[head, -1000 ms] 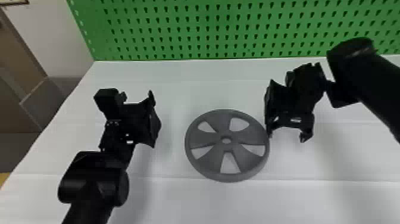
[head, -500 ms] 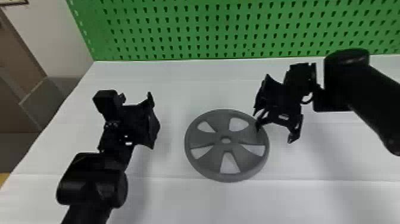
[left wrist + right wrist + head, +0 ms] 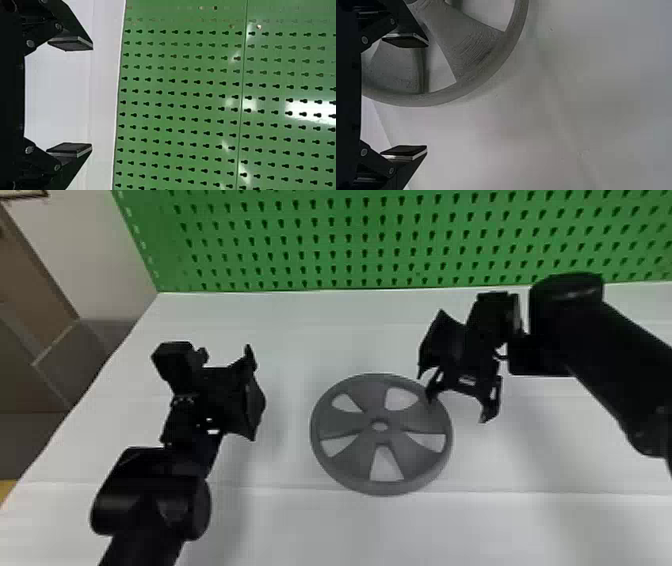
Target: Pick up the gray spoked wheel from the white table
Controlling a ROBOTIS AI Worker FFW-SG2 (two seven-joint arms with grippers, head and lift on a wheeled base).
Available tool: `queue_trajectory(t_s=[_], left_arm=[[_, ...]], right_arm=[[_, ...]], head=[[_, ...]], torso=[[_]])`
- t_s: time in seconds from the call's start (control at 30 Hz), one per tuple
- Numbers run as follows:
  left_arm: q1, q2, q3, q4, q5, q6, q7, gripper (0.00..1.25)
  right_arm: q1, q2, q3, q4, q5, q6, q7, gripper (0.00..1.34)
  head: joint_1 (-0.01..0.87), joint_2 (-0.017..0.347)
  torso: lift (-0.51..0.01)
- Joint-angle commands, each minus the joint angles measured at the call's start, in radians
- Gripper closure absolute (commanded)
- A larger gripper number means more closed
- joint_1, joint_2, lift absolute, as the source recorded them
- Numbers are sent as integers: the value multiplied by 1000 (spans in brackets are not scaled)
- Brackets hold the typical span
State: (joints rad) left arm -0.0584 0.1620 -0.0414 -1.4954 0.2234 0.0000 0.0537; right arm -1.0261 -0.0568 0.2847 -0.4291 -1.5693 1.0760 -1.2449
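Two sets of jaws wide, L gripper (image 3: 252, 394) left & R gripper (image 3: 457, 409) at the far-right rim (image 3: 446, 460) of the gray spoked wheel (image 3: 345, 424), flat on the tabletop (image 3: 300, 530): straddle rim w/ R, lower slowly w/o shoving, then close.

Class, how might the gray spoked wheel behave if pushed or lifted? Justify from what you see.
The gray spoked wheel is probably stiff: its outline looks evenly round. Lying flat on the white table, it would likely slide rather than roll if nudged. Its large openings suggest it may be fairly light for its size.
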Motion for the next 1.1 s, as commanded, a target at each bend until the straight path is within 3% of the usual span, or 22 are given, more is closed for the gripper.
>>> queue_trajectory(t_s=[0.0,0.37,0.57,1.07], left_arm=[[2,1,0,0,1,0,0,361],[0,1,-2,0,-1,0,0,361],[2,1,2,-2,1,0,0,361],[9,1,9,-5,5,0,0,361]], right_arm=[[8,0,-13,-10,3,-8,-5,334],[11,-15,11,-7,-37,18,-5,334],[15,-32,106,-8,-106,38,-5,334],[83,-41,129,-143,-106,35,-5,334]], head=[[839,130],[839,130],[839,130],[839,130]], torso=[[-65],[-65],[-65],[-65]])
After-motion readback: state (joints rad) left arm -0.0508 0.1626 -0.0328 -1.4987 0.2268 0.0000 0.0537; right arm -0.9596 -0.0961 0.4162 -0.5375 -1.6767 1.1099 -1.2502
